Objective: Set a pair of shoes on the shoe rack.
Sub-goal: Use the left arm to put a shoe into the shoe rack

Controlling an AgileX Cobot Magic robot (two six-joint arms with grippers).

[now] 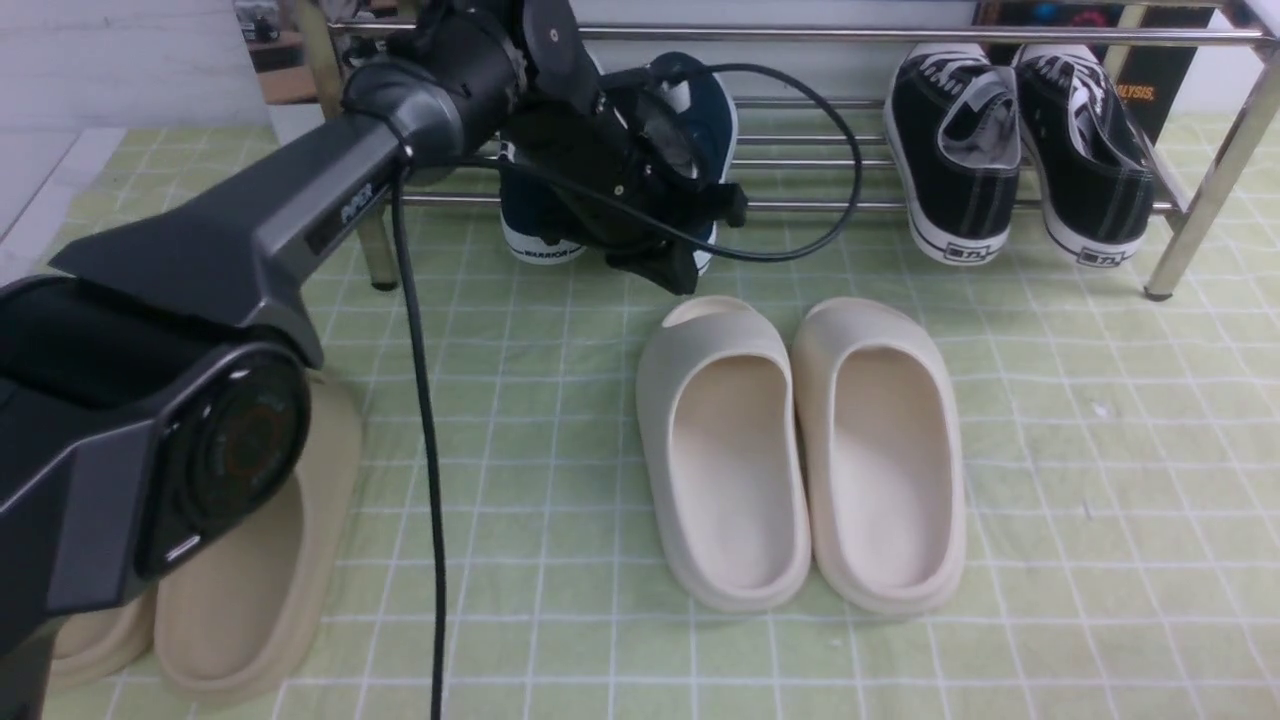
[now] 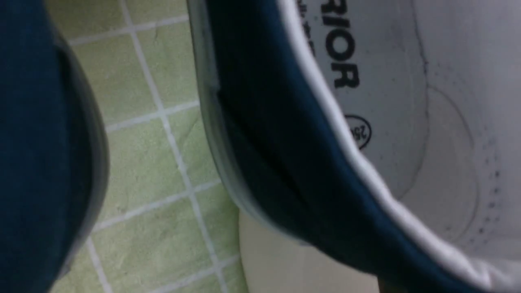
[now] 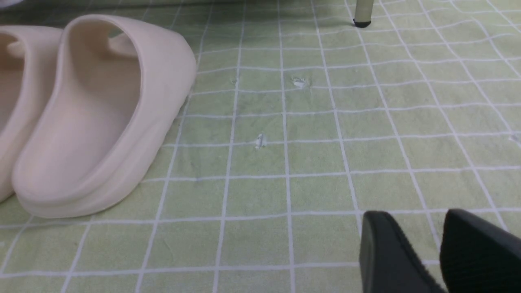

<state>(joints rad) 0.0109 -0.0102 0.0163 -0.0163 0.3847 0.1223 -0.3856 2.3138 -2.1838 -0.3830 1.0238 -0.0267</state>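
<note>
Two navy slip-on shoes lean on the chrome shoe rack (image 1: 800, 35) at its left part. The left shoe (image 1: 540, 215) shows its white heel strip. My left gripper (image 1: 700, 235) is shut on nothing at the right shoe (image 1: 705, 105), and the wrist hides that shoe's heel. In the left wrist view the right shoe's navy side and white lining (image 2: 309, 162) fill the picture, with the other shoe (image 2: 36, 142) beside it. My right gripper (image 3: 423, 244) hovers low over the green mat, slightly open and holding nothing.
A pair of black lace-up sneakers (image 1: 1020, 150) leans on the rack's right part. Cream slides (image 1: 800, 450) lie on the checked mat in front of the rack; one cream slide (image 3: 101, 114) is beside my right gripper. Tan slides (image 1: 250, 570) lie under my left arm. A rack leg (image 3: 361, 12) stands ahead.
</note>
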